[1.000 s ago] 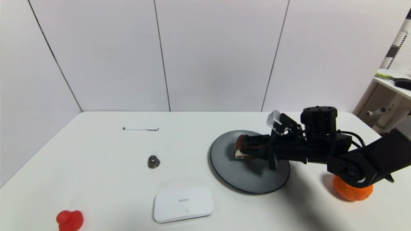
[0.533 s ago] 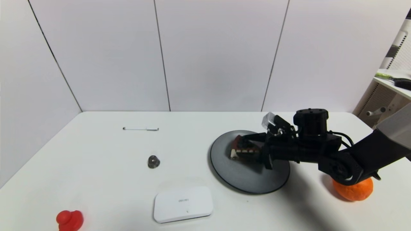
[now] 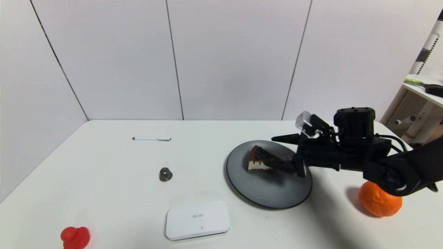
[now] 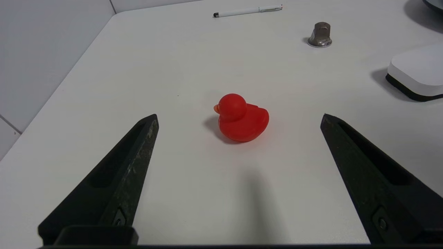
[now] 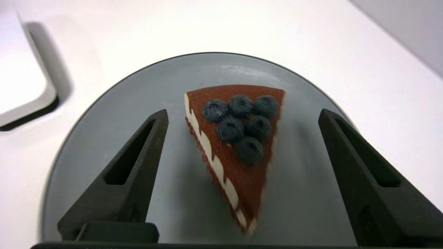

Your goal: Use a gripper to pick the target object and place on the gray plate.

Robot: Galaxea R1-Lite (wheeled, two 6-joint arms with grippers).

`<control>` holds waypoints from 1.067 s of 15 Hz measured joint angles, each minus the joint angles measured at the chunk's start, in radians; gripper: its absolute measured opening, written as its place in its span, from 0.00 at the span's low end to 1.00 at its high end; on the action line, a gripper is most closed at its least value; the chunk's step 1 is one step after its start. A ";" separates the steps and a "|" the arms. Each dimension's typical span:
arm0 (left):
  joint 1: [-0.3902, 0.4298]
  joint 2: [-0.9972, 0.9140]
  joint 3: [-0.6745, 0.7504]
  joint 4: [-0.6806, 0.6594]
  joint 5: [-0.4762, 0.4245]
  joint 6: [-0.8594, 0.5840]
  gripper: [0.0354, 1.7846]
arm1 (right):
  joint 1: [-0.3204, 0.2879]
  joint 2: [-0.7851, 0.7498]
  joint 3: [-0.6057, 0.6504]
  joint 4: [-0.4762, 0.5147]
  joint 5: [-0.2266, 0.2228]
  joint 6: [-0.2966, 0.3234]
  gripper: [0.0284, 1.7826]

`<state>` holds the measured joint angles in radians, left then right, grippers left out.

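The cake slice (image 3: 259, 160) lies on the gray plate (image 3: 266, 192), brown top with blueberries up; it also shows in the right wrist view (image 5: 235, 145) on the plate (image 5: 114, 114). My right gripper (image 3: 279, 152) is open just behind the slice's point, its fingers (image 5: 138, 166) spread wide on either side and clear of it. My left gripper (image 4: 238, 117) is open and empty, out of the head view, hovering low over the table's near left corner, facing a red toy duck (image 4: 241, 118).
An orange fruit (image 3: 379, 199) sits under the right arm's elbow. A white rounded box (image 3: 197, 220) lies at the front centre, a small metal knob (image 3: 165, 174) and a white pen (image 3: 151, 139) farther back left, the red duck (image 3: 75, 237) at front left.
My right gripper opened and let go of the cake slice, which now rests on the plate. The gripper drew back to the right and rose a little.
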<state>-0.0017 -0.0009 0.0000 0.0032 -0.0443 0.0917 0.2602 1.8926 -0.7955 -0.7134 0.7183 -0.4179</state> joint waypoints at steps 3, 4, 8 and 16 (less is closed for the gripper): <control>0.000 0.000 0.000 0.000 0.000 0.000 0.94 | -0.047 -0.176 0.034 0.127 -0.004 0.002 0.89; 0.000 0.000 0.000 0.000 0.000 0.000 0.94 | -0.068 -0.248 0.049 0.179 -0.007 0.003 0.90; 0.000 0.000 0.000 0.000 0.000 0.000 0.94 | -0.138 -0.555 0.091 0.401 -0.043 0.075 0.92; 0.000 0.000 0.000 0.000 0.000 0.000 0.94 | -0.180 -1.204 0.355 0.651 -0.335 0.243 0.95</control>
<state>-0.0017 -0.0009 0.0000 0.0032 -0.0440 0.0917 0.0802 0.6887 -0.4406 -0.0619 0.3832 -0.1745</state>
